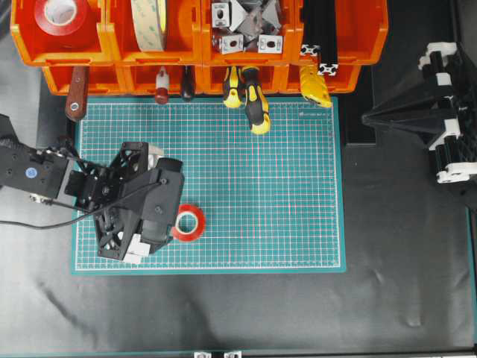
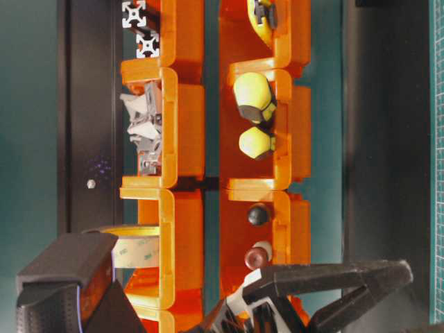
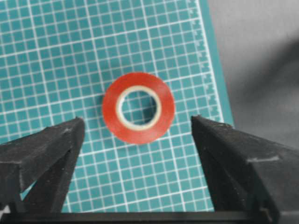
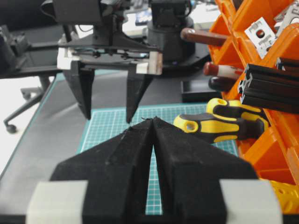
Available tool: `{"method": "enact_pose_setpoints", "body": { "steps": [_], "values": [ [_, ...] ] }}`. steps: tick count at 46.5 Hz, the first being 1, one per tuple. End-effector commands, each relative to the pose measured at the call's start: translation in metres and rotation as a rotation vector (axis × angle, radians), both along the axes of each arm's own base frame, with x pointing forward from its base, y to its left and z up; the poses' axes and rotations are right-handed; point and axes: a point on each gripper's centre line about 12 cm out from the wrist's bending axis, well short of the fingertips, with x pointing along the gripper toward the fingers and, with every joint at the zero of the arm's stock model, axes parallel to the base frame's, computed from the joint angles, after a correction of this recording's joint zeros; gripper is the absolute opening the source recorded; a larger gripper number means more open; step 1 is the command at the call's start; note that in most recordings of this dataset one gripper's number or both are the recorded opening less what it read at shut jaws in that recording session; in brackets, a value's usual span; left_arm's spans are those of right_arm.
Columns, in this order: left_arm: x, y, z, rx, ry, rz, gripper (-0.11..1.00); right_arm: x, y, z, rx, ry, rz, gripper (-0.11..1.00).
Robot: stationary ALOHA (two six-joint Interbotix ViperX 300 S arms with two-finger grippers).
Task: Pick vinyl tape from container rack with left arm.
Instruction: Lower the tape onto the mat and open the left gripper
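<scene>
Near the bottom left of the overhead view, the vinyl tape (image 1: 189, 222) lies flat on the green cutting mat (image 1: 283, 194). It is a small red ring with a pale core. The left gripper (image 1: 168, 221) sits just left of it, at the end of the left arm (image 1: 45, 175). In the left wrist view the tape (image 3: 138, 108) lies free on the mat, and the two black fingers (image 3: 44, 156) stand wide apart on either side of it, not touching it. So the left claw is let go and holds nothing.

Along the top of the overhead view runs the orange container rack (image 1: 197, 45). Its top left bin holds a bigger red tape roll (image 1: 61, 15), and the next bin holds a cream-yellow tape roll (image 1: 149, 22). Yellow and black screwdriver handles (image 1: 250, 93) poke out of the lower row onto the mat.

At the right edge the right gripper (image 1: 447, 112) rests off the mat. In the right wrist view its black fingers (image 4: 121, 158) are pressed together, so that claw is closed with nothing in it.
</scene>
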Motion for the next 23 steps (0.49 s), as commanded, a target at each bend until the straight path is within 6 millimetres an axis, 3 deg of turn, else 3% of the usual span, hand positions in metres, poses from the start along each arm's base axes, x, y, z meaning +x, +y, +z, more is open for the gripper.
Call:
{"method": "enact_pose_setpoints", "body": {
  "steps": [1,13,23],
  "values": [
    [0.006,0.000,0.016,-0.016,-0.051,0.004,0.86,0.002,0.000,0.011,0.005,-0.038,-0.001,0.01],
    [-0.005,0.003,0.042,-0.034,-0.120,0.008,0.85,0.002,0.000,0.011,0.005,-0.038,-0.001,0.01],
    [-0.039,0.011,0.088,-0.066,-0.251,0.003,0.85,0.001,0.000,0.013,0.005,-0.041,-0.001,0.01]
  ]
}}
